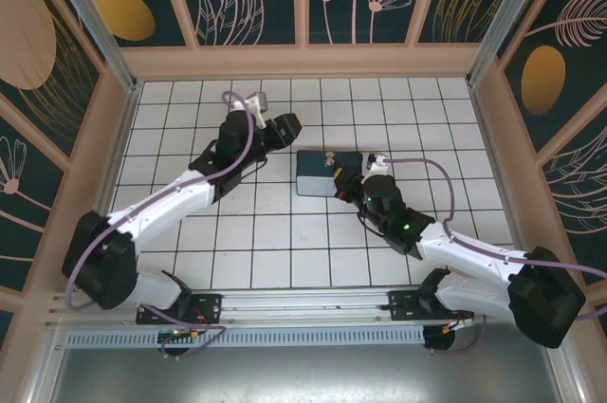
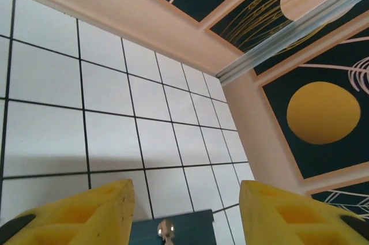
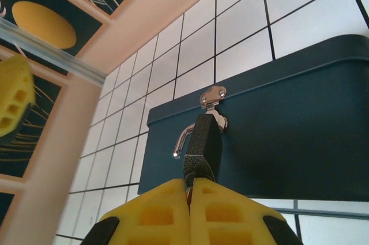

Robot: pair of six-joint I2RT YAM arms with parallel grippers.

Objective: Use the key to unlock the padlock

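The black padlock (image 3: 203,138) hangs from the metal hasp (image 3: 212,96) on the front of a dark blue tin (image 3: 300,129). Its thin shackle (image 3: 183,140) curves out to the left with the free end showing. My right gripper (image 3: 189,186) is shut just under the padlock's bottom, on the key (image 3: 187,194), of which only a sliver shows between the pads. From above, the right gripper (image 1: 349,185) is against the tin's (image 1: 315,175) right side. My left gripper (image 2: 185,199) is open above the bare tiles, holding nothing, and hovers at the tin's far left (image 1: 287,128).
The white tiled floor (image 1: 285,232) is boxed in by pale wooden walls (image 1: 303,60) with dark painted panels. The back right corner post (image 2: 277,43) stands ahead of the left gripper. Both arms reach in from the near edge towards the middle of the floor.
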